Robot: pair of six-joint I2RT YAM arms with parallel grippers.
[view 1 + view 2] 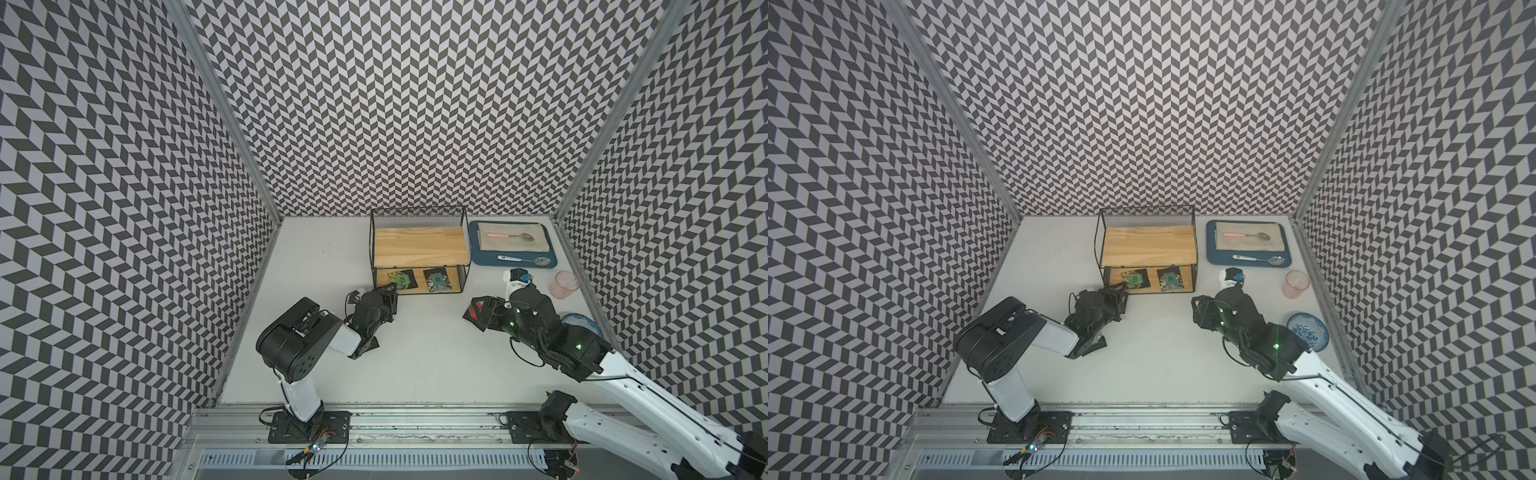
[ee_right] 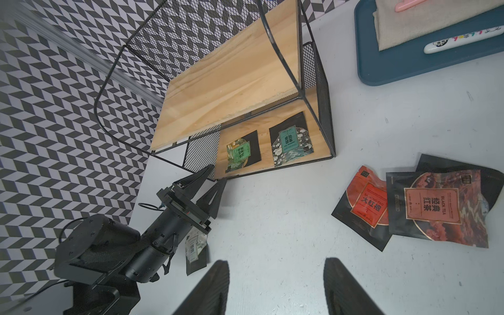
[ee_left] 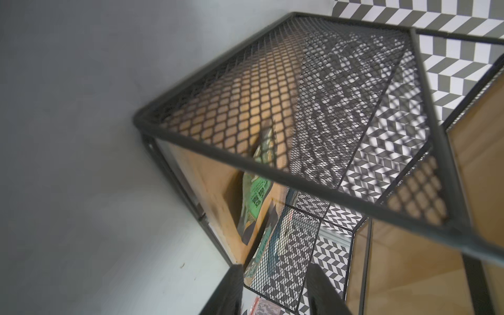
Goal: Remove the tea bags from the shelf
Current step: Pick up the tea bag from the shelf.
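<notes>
In both top views the shelf stood at the back of the bench, its upper board bare. Two sachets lay flat and apart on the lower board: a green tea bag toward the left end and a teal tea bag to its right. The left hand sat low at the shelf's front left corner with its fingers parted, close to the green tea bag. Whether it touched the bag could not be told from there. The right hand hung over red tea bags lying on the bench, right of the shelf. A blue tray stood just beside the shelf, and a pink cup stood nearer the front.

In the left wrist view the shelf's black mesh filled most of the picture. The green tea bag lay on the lower board behind it. The two fingers stood spread, with nothing pinched between them.

In the right wrist view the right hand was spread, with only bare bench between its fingers. The red tea bags lay overlapping on the bench, well clear of the shelf. A silver tea bag lay on the bench partly under the left arm. The left hand was open, its tips at the shelf's lower front corner, holding nothing. The green tea bag and teal tea bag rested on the lower board.
</notes>
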